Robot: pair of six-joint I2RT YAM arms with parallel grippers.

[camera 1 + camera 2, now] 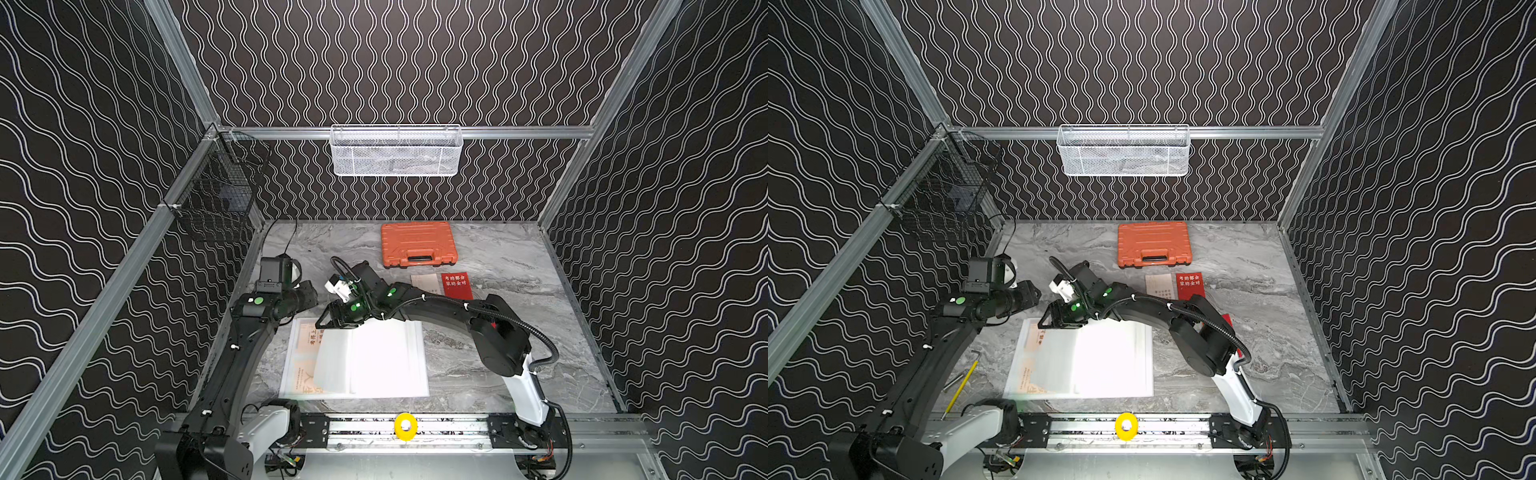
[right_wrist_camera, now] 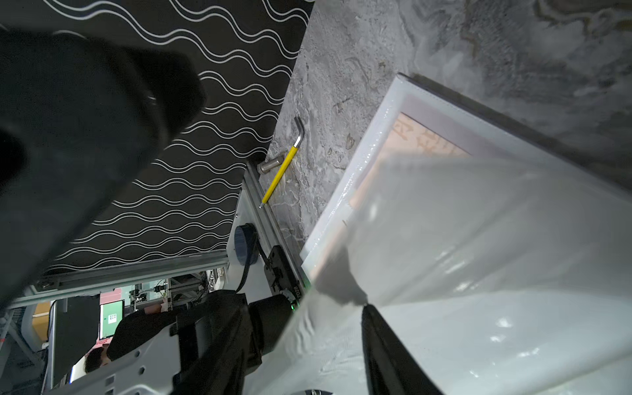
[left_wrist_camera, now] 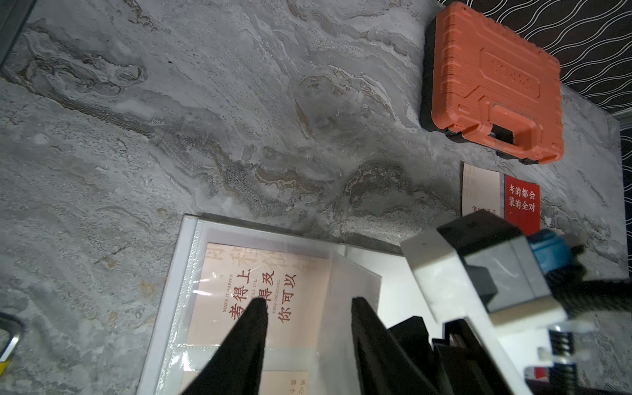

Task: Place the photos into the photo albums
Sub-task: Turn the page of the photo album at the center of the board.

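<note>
- left gripper (image 3: 307, 304): jaws half apart, empty, above the left page of the album (image 1: 386, 361); sleeved cream card (image 3: 260, 290) beneath
- right gripper (image 1: 323, 322): at album's far edge; clear page (image 2: 478, 222) draped over it; grip impossible to tell
- loose cream card (image 1: 424, 284), red card (image 1: 457, 284): on table (image 1: 519, 332) beyond album

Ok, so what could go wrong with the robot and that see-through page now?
The see-through page stands half-turned at the right gripper; it might flop back or crease. The left gripper hangs open close by above the album, so the two grippers might bump. The red photo lies loose partly under the right arm, which might sweep it away.
</note>
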